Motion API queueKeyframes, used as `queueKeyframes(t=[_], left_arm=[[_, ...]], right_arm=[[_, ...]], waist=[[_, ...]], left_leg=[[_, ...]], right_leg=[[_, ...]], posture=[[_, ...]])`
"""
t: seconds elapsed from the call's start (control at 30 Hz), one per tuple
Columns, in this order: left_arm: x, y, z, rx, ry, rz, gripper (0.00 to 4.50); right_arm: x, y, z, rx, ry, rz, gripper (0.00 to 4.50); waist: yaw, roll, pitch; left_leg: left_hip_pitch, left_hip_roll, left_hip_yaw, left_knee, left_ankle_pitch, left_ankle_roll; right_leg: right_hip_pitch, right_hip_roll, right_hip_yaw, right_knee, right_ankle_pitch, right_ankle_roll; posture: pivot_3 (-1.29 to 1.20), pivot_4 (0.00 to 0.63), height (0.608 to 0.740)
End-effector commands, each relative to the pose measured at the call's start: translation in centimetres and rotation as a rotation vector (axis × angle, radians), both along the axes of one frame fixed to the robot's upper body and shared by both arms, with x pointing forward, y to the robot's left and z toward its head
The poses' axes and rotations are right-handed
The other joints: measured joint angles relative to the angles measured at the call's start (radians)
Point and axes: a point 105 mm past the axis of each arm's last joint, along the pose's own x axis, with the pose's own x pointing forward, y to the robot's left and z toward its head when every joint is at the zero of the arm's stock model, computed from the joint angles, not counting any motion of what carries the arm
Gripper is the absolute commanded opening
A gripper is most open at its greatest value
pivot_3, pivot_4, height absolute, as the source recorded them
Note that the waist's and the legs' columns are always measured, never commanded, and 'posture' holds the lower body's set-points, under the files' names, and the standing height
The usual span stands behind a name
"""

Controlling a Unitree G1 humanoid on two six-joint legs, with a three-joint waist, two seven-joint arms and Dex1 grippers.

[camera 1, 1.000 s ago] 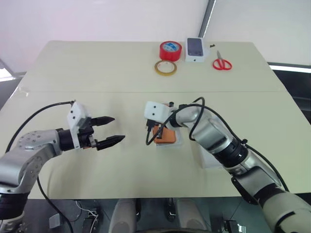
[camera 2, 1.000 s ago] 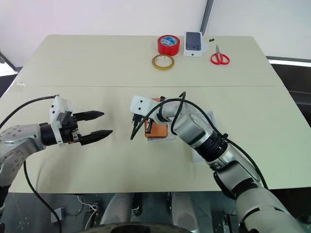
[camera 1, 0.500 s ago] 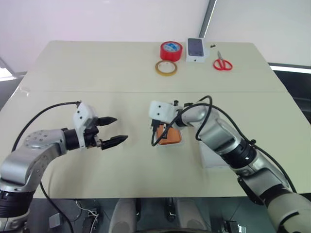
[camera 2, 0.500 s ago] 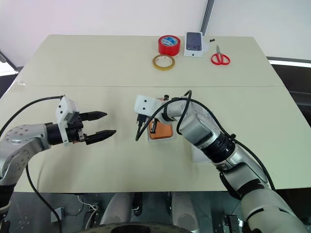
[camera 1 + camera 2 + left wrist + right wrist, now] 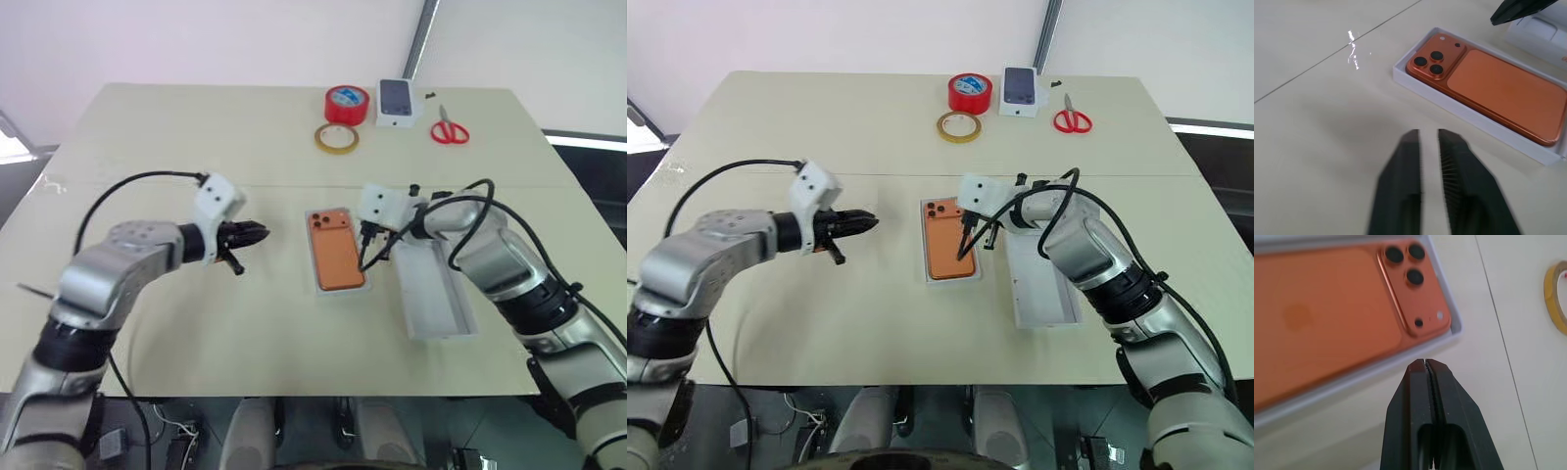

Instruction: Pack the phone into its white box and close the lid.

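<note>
The orange phone (image 5: 336,259) lies back up, lenses at the far end, inside the shallow white box (image 5: 339,291) at the table's middle. The lid (image 5: 431,299) lies just right of the box with its hollow inner side up. My right gripper (image 5: 362,266) is shut and empty, its tips just above the box's right rim (image 5: 1452,335) beside the phone's camera corner. To the left of the box, my left gripper (image 5: 263,233) points at it from a short distance. Its fingers (image 5: 1411,147) stand almost together with only a thin slit and hold nothing.
At the table's far edge stand a red tape roll (image 5: 345,102), a yellowish tape ring (image 5: 336,137), a small white box picturing a dark phone (image 5: 396,100) and red scissors (image 5: 449,129). Cables trail from both wrists over the table.
My left gripper has closed from wide open and swung right toward the box. The right gripper has moved right off the phone, which now lies uncovered in the box.
</note>
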Motion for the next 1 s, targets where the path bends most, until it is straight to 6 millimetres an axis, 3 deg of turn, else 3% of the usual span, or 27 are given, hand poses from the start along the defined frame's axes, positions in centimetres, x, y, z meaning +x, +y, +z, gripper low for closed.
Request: queueKeyframes(t=[0.03, 0.33, 0.5, 0.8, 1.0], left_arm=[[0.3, -1.5, -1.2, 0.102, 0.012, -0.071, 0.61], [0.4, -4.7, -3.9, 0.284, -0.003, -0.252, 0.61], [-0.3, -6.6, -4.3, 0.274, -0.01, -0.322, 0.61], [-4.1, -11.0, -4.4, 0.178, 0.015, -0.492, 0.61], [-5.4, -12.9, -4.4, 0.167, -0.001, -0.56, 0.61]], right_arm=[[0.1, 0.4, -0.1, -0.041, -0.038, 0.035, 0.0], [-0.9, 1.8, -1.7, -0.049, 0.0, 0.098, 0.0], [-1.8, 2.0, -2.3, -0.062, 0.012, 0.121, 0.0], [-4.5, 0.5, -2.7, -0.082, 0.062, 0.134, 0.0], [-6.7, -0.8, -2.9, -0.091, 0.108, 0.106, 0.0]], waist=[[-0.002, 0.0, 0.0], [0.001, 0.0, 0.0], [0.003, 0.0, 0.0], [0.023, 0.0, 0.0], [0.025, 0.001, 0.0]], left_leg=[[0.0, 0.0, 0.0, 0.0, 0.0, 0.0], [-0.001, 0.001, 0.0, 0.001, 0.0, 0.0], [-0.001, 0.002, -0.001, 0.002, 0.0, 0.0], [-0.001, 0.002, -0.001, 0.005, -0.001, 0.002], [-0.002, 0.003, -0.001, 0.014, -0.005, 0.007]], right_leg=[[0.0, 0.0, 0.0, 0.0, 0.0, 0.001], [0.0, 0.003, 0.002, 0.0, 0.001, 0.003], [0.0, 0.003, 0.002, 0.001, 0.001, 0.003], [0.001, 0.003, 0.002, 0.001, 0.001, 0.004], [0.004, 0.003, 0.002, 0.001, -0.001, 0.001]], posture=[[0.0, 0.15, 0.74], [0.0, 0.15, 0.74], [0.0, 0.15, 0.74], [0.0, 0.15, 0.74], [0.0, 0.15, 0.74]])
